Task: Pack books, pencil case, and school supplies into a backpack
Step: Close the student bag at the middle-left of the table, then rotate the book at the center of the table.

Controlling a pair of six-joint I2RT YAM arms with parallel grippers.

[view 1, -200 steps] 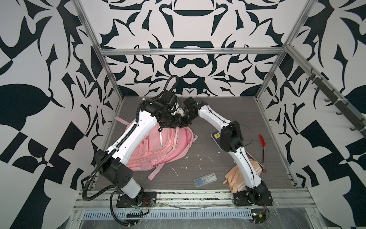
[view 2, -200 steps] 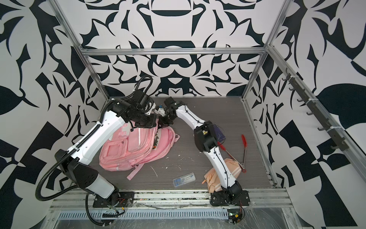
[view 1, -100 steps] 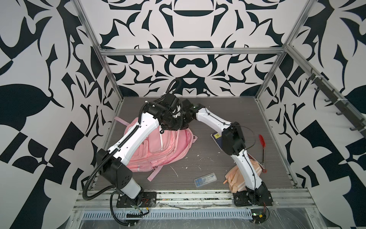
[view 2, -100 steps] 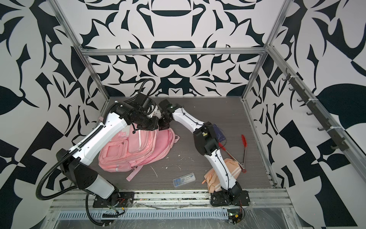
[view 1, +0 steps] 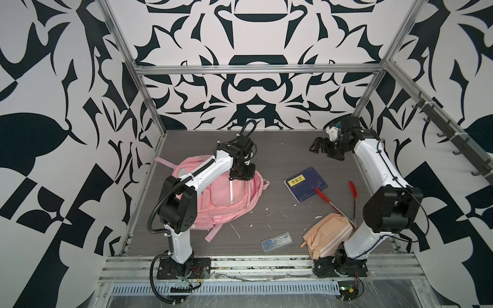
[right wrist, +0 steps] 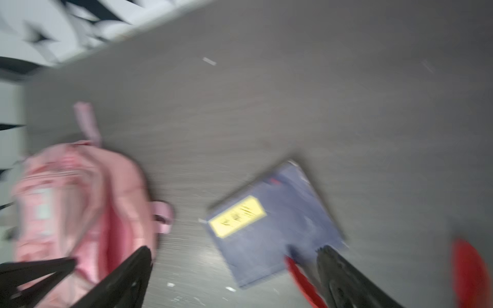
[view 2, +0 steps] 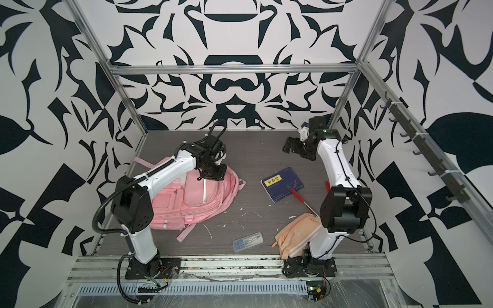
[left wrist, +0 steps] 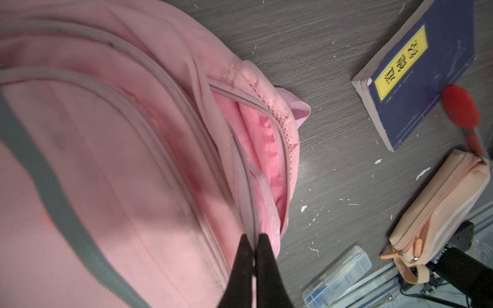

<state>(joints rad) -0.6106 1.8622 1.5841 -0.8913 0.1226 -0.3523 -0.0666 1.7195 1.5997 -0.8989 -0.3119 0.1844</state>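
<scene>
backpack (view 1: 226,197), pink, is laid flat on the left part of the table (view 1: 280,149), its main zip parted. the zip edge is pinched by the left gripper (left wrist: 254,237), whose fingers are pressed together on it. the right gripper (view 1: 320,148) is held raised near the far right corner, fingers spread wide, nothing between them. a navy book (view 1: 306,184) with a yellow label is laid flat between backpack and right arm, one tip of the red tongs (view 1: 332,204) rested on it. the pencil case (view 1: 326,234) is seen by the right arm's base, the clear supplies box (view 1: 276,241) near it at the front edge.
</scene>
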